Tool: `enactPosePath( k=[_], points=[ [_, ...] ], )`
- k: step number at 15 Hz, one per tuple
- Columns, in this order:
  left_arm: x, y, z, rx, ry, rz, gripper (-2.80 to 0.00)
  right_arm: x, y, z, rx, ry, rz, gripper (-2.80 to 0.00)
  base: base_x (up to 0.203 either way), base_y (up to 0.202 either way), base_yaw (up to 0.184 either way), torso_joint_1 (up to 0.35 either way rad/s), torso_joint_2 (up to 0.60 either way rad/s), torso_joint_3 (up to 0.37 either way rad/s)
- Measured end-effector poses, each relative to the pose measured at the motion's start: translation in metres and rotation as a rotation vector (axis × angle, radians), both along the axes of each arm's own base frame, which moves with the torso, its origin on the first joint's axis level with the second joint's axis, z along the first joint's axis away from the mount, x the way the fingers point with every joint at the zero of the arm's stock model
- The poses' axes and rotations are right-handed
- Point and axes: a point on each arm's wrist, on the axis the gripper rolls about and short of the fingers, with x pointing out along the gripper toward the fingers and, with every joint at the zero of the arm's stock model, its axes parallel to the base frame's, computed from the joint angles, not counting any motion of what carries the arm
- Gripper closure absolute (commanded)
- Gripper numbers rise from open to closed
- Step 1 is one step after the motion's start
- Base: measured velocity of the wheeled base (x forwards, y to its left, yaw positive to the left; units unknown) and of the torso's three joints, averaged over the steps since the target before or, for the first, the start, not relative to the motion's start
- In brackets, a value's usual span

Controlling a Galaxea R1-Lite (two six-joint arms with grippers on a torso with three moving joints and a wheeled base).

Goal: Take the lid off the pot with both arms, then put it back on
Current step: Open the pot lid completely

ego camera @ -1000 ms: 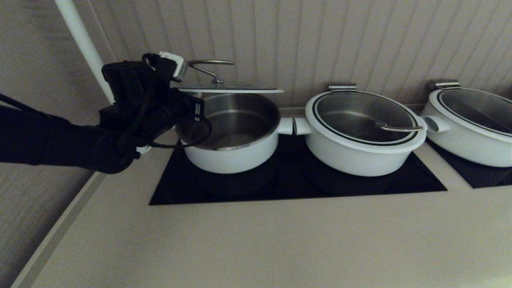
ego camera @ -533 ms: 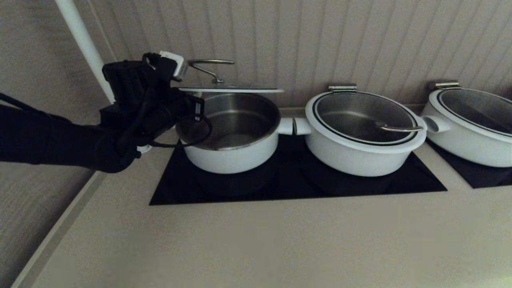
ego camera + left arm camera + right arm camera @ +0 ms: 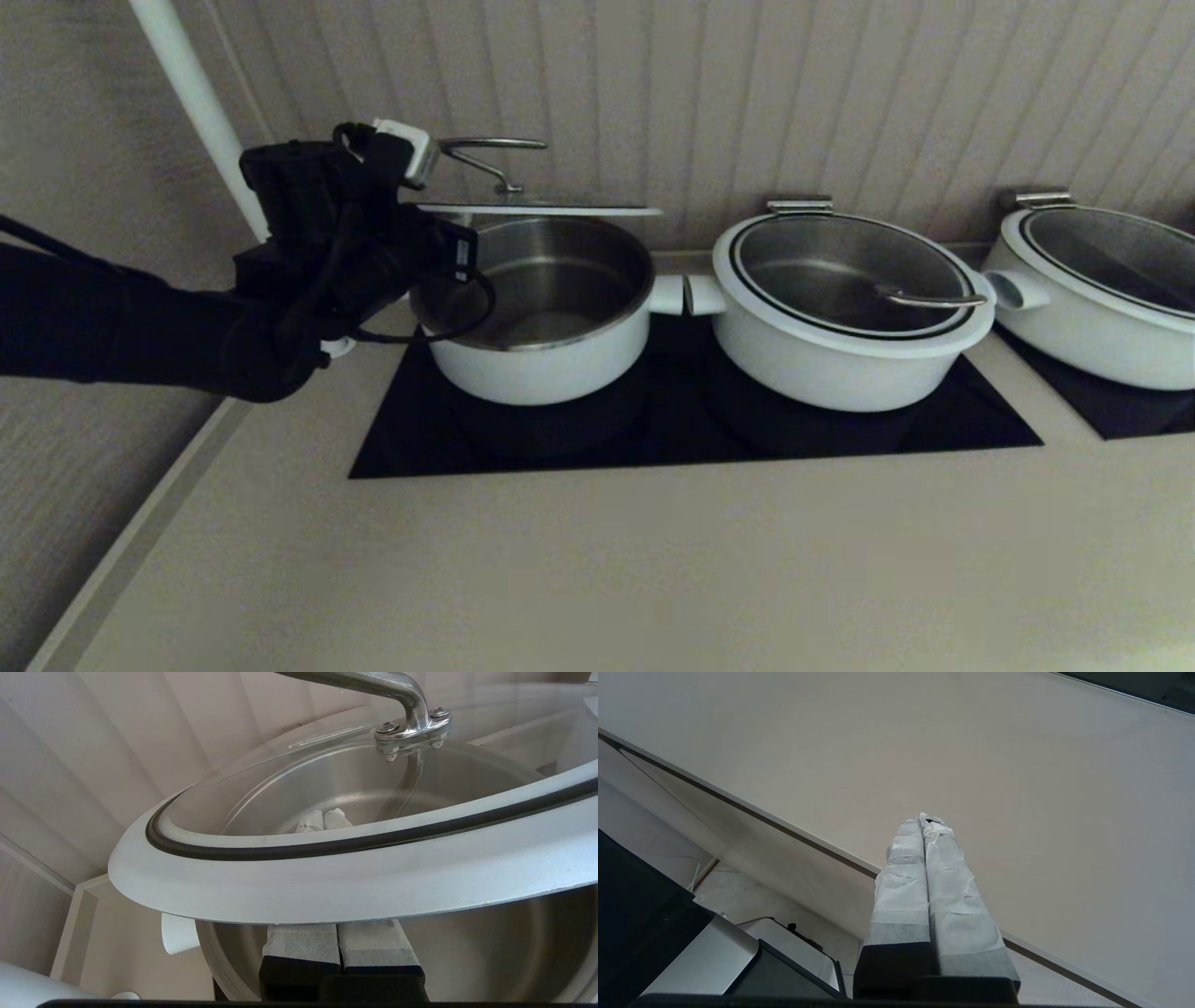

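The lid (image 3: 537, 208) is tipped up at the back of the open pot (image 3: 541, 322), its steel bar handle (image 3: 490, 147) on top. My left gripper (image 3: 428, 217) reaches in from the left, at the lid's left edge. In the left wrist view its taped fingers (image 3: 303, 942) are pressed together and pass under the lid's white rim (image 3: 327, 882), which lies on them. The left gripper's tips (image 3: 323, 819) show through the glass above the pot's steel inside (image 3: 490, 952). My right gripper (image 3: 924, 820) is shut and empty over the counter's edge, outside the head view.
A wider lidded white pot (image 3: 845, 308) stands right of the open pot on the black hob (image 3: 691, 429), their stub handles almost touching. Another lidded pot (image 3: 1102, 289) stands at far right. A white pole (image 3: 187, 93) and the ribbed wall are behind.
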Motion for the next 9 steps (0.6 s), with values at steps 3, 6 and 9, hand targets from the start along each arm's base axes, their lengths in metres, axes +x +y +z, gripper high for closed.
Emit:
enactPosePath(
  k=[3,6,9],
  points=[
    [0.0000,-0.0005,0.0006,-0.001,-0.002,-0.001,0.00,0.0000,0.0000,0.0000,0.000,0.000,0.000,0.00,0.000,0.000,0.000,0.000,0.00,0.000],
    [0.0001,-0.0002,0.0009,-0.002,-0.003,0.001,0.00,0.0001,0.0000,0.0001,0.000,-0.001,-0.001,0.00,0.000,0.000,0.000,0.000,0.00,0.000],
    [0.0002,0.0000,0.0010,-0.003,-0.003,0.002,0.00,0.0001,0.0002,0.0001,0.000,-0.001,-0.069,0.00,0.000,0.000,0.000,0.000,0.00,0.000]
  ],
)
